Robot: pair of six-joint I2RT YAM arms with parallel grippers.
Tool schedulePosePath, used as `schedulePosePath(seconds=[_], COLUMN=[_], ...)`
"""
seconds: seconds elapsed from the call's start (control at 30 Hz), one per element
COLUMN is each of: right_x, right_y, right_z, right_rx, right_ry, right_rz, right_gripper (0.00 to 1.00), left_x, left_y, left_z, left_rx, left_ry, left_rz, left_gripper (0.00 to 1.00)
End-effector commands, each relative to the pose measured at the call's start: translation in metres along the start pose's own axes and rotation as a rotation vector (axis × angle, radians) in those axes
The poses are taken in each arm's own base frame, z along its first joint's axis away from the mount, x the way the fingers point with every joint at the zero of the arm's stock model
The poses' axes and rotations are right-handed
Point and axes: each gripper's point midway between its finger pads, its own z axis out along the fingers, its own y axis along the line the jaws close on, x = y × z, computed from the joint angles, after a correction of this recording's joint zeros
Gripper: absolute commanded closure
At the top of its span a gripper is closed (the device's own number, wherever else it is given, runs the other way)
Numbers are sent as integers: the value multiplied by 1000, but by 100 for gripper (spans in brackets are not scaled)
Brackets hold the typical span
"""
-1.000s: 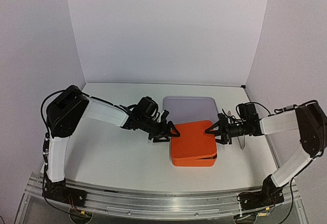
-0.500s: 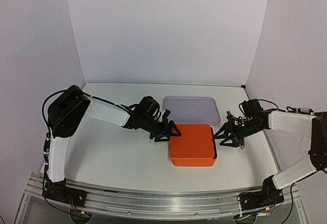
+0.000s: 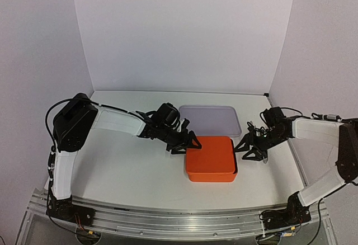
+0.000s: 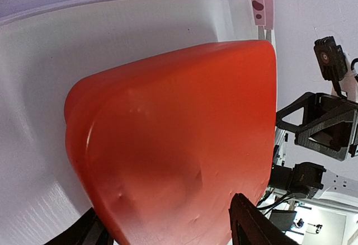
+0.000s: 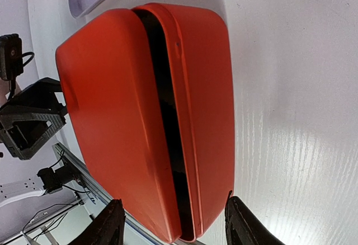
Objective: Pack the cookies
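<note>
A lidded orange box [image 3: 211,156] sits on the white table [image 3: 128,172] between pale walls [image 3: 179,32], and the cookies are hidden from view. The left claw [image 3: 189,145] straddles the box's corner, its grip unclear. The right claw [image 3: 245,150] stands open beside the box.

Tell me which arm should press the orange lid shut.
Probably left: the left gripper is open at the far-left corner of the orange box, while the right gripper stands open just off its right edge.
</note>
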Motion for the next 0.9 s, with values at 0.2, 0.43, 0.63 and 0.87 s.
schedulePosePath(seconds=[0.2, 0.43, 0.63, 0.87], right_x=[-7, -6, -6, -7], right_y=[13, 16, 18, 18], right_z=[10, 20, 21, 20], right_rx=[-32, -38, -33, -28], right_ry=[43, 71, 63, 55], right_rz=[-16, -17, -20, -16], right_gripper=[43, 43, 43, 44], left_x=[-13, -15, -14, -15], left_y=[-31, -24, -11, -13], left_z=[-5, 7, 18, 7], left_rx=[-44, -82, -132, -193], left_ry=[-30, -15, 10, -21], left_rz=[18, 14, -3, 11], left_gripper=[31, 31, 31, 28])
